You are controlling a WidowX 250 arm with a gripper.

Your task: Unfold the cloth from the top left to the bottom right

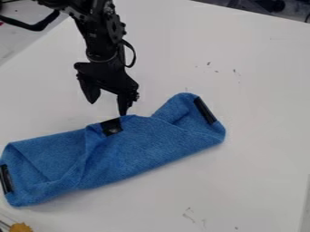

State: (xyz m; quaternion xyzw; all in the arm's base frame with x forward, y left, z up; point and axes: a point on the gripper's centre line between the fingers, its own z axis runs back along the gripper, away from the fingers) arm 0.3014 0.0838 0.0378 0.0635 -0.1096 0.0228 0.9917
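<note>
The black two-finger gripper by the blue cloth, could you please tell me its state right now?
Black two-finger gripper: open, holding nothing, one finger's tip at the upper edge of the blue cloth.

The cloth [148,142] is plain blue with black patches; the table [254,90], white.

Your black arm [98,38] entering from the top edge, left of centre in the camera view, a thin cable [133,56] looped beside your wrist [103,55], your black pincer [108,107] pointing downward at a slight tilt, its two fingers spread apart
</note>
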